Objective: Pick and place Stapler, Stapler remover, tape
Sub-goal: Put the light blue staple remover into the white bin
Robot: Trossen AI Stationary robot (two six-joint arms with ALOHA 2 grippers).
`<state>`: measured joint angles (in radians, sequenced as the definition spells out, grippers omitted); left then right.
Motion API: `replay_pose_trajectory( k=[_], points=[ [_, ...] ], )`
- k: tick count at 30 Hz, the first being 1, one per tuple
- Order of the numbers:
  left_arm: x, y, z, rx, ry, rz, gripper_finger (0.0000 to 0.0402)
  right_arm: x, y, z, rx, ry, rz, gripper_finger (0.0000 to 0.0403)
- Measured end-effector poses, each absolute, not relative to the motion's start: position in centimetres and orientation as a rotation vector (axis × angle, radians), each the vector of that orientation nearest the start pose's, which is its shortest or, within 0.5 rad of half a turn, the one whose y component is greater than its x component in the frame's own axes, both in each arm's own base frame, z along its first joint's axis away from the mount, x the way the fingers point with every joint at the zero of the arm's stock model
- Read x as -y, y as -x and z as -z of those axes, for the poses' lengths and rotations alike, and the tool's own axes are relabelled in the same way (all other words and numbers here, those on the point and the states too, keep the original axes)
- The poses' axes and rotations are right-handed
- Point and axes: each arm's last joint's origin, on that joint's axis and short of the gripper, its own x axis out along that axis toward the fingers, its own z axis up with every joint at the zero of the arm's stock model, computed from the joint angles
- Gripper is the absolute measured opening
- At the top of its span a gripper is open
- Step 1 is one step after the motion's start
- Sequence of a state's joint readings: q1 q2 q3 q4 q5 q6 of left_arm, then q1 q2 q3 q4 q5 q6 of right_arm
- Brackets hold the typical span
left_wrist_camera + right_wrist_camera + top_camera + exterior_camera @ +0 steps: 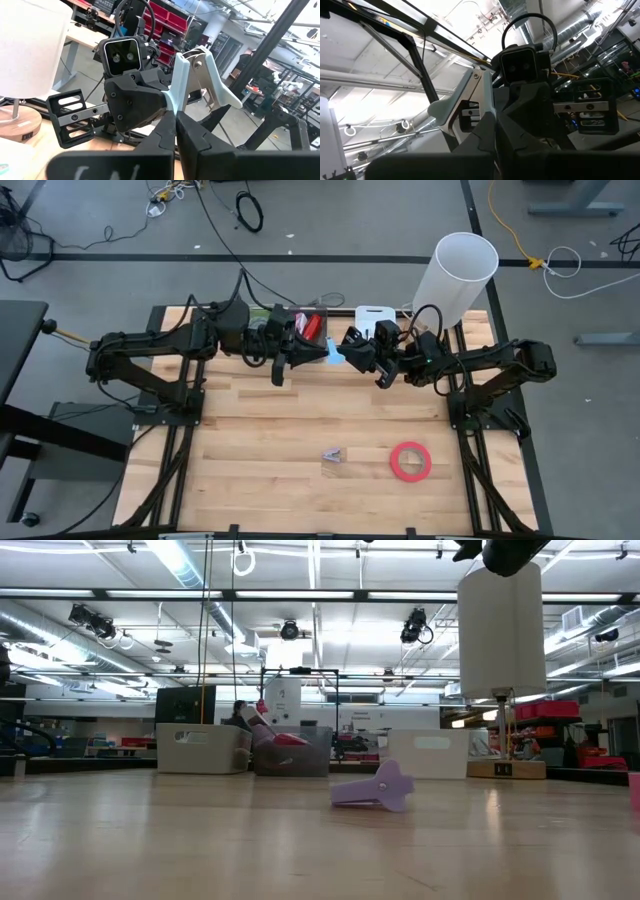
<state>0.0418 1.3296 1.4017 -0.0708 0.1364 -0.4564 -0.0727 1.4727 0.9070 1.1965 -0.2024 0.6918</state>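
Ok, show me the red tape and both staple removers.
red tape (394, 464): high view, left band.
purple staple remover (385, 786): low view, body.
light blue staple remover (180, 84): left wrist view, handle.

Two dark, cable-draped jointed arms (150, 355)

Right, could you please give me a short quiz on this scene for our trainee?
1. True or false: the red tape roll lies inside a bin.
2. What do the left gripper and the right gripper both pinch, up above the table? A: the pale blue staple remover. B: a stapler. C: a green roll.
3. Fill in: in the high view, the purple staple remover lies to the picture's ___ of the red tape roll.
Key: 1 false, it lies on the bare table; 2 A; 3 left.
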Motion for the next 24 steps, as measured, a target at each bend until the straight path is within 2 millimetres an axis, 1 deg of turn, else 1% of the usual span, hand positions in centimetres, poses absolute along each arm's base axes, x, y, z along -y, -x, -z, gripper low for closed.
replay_pose_trajectory(
  k=[5,16,20,24],
  points=[
    [-0.83,-29.33,-43.74,-0.021,0.456,0.093,0.0011,1.68,-31.05,-34.2,0.551,-0.588,-0.336,0.0006],
    [-0.8,-29.33,-43.74,-0.022,0.458,0.096,0.0004,1.74,-31.06,-34.18,0.55,-0.614,-0.335,0.0044],
    [-0.8,-29.33,-43.74,-0.023,0.458,0.098,0.0004,1.73,-30.96,-34.31,0.566,-0.619,-0.343,0.0068],
    [-0.8,-29.33,-43.69,-0.027,0.45,0.097,0.0003,1.72,-30.92,-34.35,0.564,-0.664,-0.361,0.01]
  ],
)
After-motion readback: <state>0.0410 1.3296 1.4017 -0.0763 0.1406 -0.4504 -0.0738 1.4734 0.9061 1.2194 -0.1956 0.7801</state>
